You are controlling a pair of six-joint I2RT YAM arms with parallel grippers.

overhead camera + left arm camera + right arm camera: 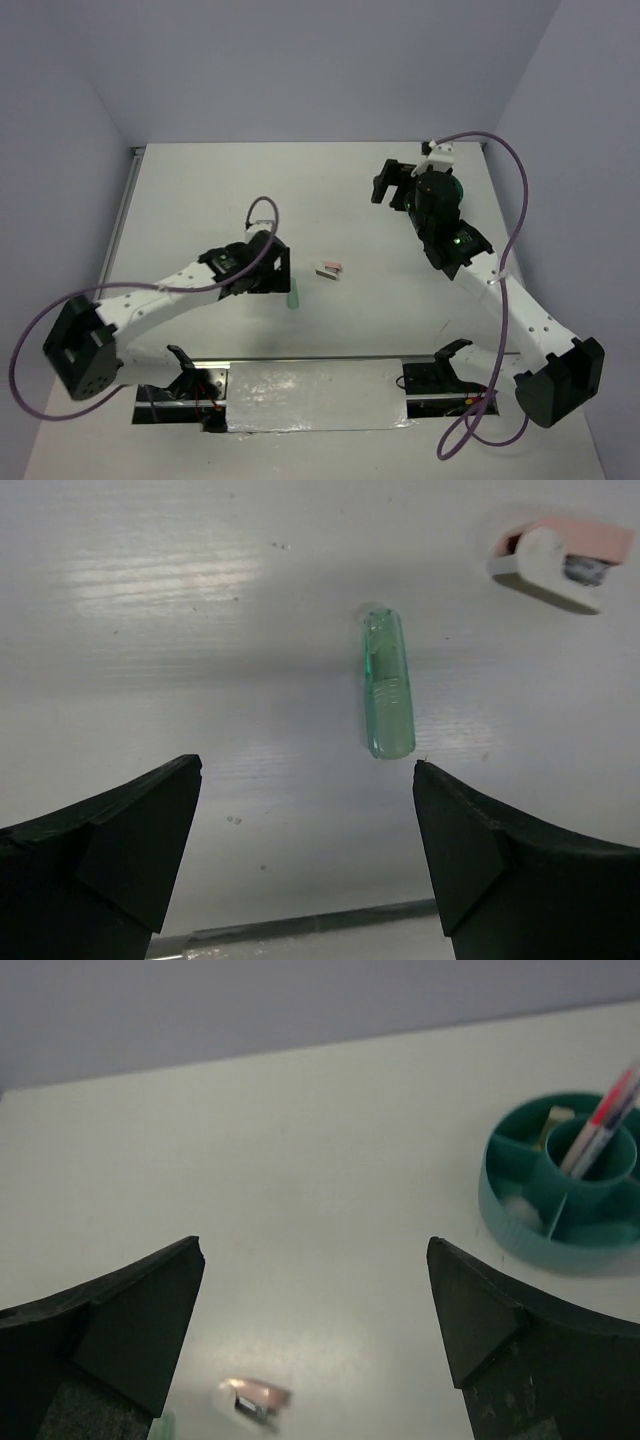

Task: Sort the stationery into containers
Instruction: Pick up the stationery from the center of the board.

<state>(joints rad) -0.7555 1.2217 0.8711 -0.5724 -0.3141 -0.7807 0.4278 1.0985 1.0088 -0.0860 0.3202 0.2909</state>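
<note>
As it shows from above, table [200, 190]: white and matte, with a soft glare patch at upper left of the left wrist view.
Room: pale lavender walls [300, 60] close the table in on three sides; a grey rail [120, 230] runs down its left edge.
Near edge: a shiny metal plate [315, 395] lies between the two arm bases.
Left arm: reaches from lower left toward frame centre, elbow low, a purple cable [262, 205] looping over the wrist.
Left gripper [283, 272] [307, 770]: jaws spread wide, nothing between them, pointed down at the table.
Right arm: rises from lower right and stretches to upper right, the wrist turned toward frame left.
Right gripper [392, 185] [315, 1245]: jaws spread wide, nothing held, above the table.
Mint stub [293, 298] [388, 685]: lies flat just ahead of the left jaws, nearer the right one, touching neither.
Pink stub [329, 268] [565, 555] [255, 1398]: lies near frame centre, apart from the mint stub; it sits at the upper right corner of the left wrist view and blurred at the bottom of the right wrist view.
Organiser [500, 1210]: round, teal, at the right of the right wrist view; from above the arm hides most of it.
Pen [605, 1120]: stands tilted in the organiser's centre cup.
Outer compartments: one holds something white [520, 1205], another something tan [555, 1118]; too blurred to name.
</note>
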